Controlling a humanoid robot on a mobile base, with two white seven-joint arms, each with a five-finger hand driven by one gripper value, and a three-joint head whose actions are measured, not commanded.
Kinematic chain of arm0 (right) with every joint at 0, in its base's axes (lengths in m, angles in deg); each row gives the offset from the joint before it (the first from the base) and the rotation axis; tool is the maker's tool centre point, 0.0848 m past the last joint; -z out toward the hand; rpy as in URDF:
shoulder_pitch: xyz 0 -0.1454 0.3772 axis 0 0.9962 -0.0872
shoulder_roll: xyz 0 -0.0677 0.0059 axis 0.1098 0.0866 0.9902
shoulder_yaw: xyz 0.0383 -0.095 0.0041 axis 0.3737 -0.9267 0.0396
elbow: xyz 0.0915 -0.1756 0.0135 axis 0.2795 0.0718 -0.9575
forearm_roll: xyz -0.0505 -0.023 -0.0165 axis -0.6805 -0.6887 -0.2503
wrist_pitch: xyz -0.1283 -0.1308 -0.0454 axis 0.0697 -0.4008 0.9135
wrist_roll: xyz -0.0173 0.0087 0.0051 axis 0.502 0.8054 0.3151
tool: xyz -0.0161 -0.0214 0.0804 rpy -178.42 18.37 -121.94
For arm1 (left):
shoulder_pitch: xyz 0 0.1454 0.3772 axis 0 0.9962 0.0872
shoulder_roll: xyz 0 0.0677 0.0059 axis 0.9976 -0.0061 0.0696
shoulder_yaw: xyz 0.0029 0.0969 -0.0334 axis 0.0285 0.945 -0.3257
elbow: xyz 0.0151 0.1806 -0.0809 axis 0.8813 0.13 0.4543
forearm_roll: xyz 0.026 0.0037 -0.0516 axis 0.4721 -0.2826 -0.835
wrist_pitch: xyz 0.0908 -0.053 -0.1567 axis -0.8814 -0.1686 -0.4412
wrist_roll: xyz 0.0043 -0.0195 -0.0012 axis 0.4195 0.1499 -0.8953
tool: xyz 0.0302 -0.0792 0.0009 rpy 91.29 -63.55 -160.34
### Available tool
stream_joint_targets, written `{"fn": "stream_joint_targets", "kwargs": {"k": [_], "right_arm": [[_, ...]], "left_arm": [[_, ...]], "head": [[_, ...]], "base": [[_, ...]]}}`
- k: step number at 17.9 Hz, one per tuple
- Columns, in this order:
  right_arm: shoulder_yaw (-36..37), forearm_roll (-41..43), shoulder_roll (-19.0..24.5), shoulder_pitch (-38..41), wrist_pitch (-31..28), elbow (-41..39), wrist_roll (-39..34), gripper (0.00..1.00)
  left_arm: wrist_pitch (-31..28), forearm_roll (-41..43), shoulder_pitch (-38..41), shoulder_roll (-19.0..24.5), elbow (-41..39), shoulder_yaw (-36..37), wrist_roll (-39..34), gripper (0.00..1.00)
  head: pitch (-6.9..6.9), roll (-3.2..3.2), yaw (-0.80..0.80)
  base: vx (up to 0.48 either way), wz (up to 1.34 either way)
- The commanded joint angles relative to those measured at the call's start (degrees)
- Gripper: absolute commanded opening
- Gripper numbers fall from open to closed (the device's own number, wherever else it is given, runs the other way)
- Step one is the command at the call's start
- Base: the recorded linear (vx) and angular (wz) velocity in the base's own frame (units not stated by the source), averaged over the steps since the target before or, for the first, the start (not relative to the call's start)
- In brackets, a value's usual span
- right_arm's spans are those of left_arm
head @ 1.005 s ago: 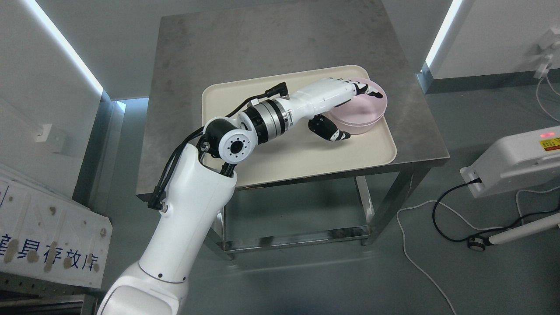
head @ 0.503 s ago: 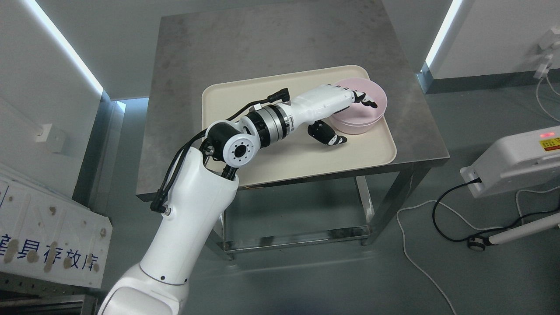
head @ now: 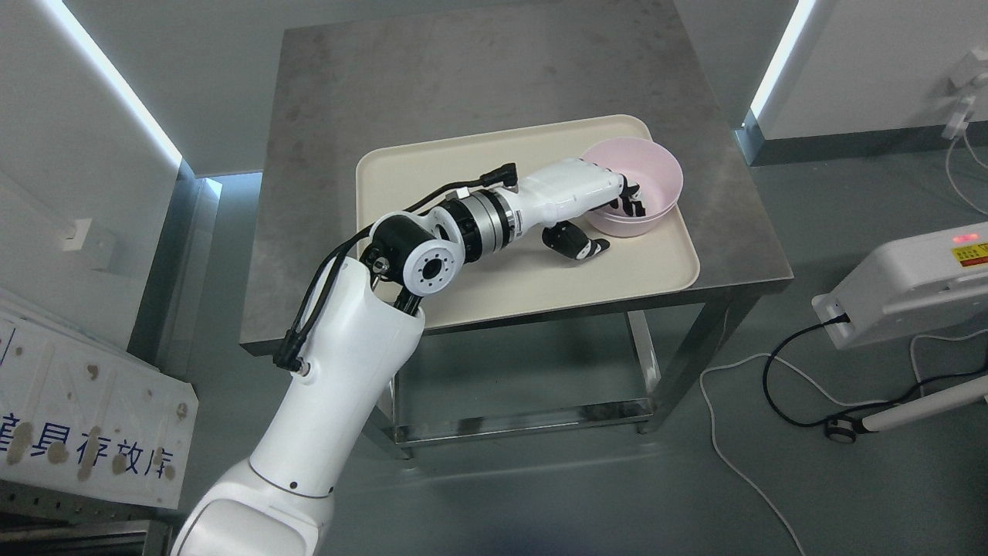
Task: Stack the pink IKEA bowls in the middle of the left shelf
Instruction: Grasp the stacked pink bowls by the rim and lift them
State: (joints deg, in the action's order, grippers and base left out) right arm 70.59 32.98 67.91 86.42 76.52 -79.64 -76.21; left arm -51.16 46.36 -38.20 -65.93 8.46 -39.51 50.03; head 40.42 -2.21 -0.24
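Observation:
Two stacked pink bowls stand at the back right corner of a cream tray (head: 432, 166) on the metal table (head: 463, 69). My left hand (head: 615, 224) reaches them from the left. Its fingers (head: 633, 201) are curled over the near rim into the top bowl, and the thumb (head: 577, 245) lies outside, low by the bowls' walls. The bowls stand upright, their open side facing up. No shelf shows. The right arm is out of view.
The tray's right edge lies close to the table's right edge. A white device (head: 918, 282) with a red light and floor cables (head: 772, 371) sits at the right. A printed white board (head: 85, 417) leans at the lower left.
My left hand has drawn back slightly and dropped, and its fingers have gone from stretched across the top bowl to hooked inside the near rim. The bowls still stand upright.

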Motion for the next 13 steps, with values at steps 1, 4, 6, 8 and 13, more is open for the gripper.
{"fn": "stream_joint_targets", "kwargs": {"k": [1,4,6,8,13], "right_arm": [[0.00,0.00,-1.00,0.00,-0.02,0.00,0.01,1.00],[0.00,0.00,-1.00,0.00,-0.02,0.00,0.01,1.00],[0.00,0.00,-1.00,0.00,-0.02,0.00,0.01,1.00],[0.00,0.00,-1.00,0.09,-0.02,0.00,0.01,1.00],[0.00,0.00,-1.00,0.00,-0.02,0.00,0.01,1.00]], "left_arm": [[2.83,0.19,-0.25,1.00,4.82,-2.34,-0.56,0.06],[4.23,-0.60,-0.42,1.00,4.73,-4.97,-2.93,0.01],[7.04,-6.98,-1.83,1.00,2.28,-9.81,-3.21,0.00],[10.38,-12.53,-1.83,1.00,-0.18,-11.92,-1.28,0.00],[16.88,-17.13,0.88,1.00,-6.86,-18.77,6.20,0.01]], "head": [[0.00,0.00,0.00],[0.00,0.00,0.00],[0.00,0.00,0.00],[0.00,0.00,0.00],[0.00,0.00,0.00]], "base": [[0.000,0.00],[0.000,0.00],[0.000,0.00],[0.000,0.00],[0.000,0.00]]}}
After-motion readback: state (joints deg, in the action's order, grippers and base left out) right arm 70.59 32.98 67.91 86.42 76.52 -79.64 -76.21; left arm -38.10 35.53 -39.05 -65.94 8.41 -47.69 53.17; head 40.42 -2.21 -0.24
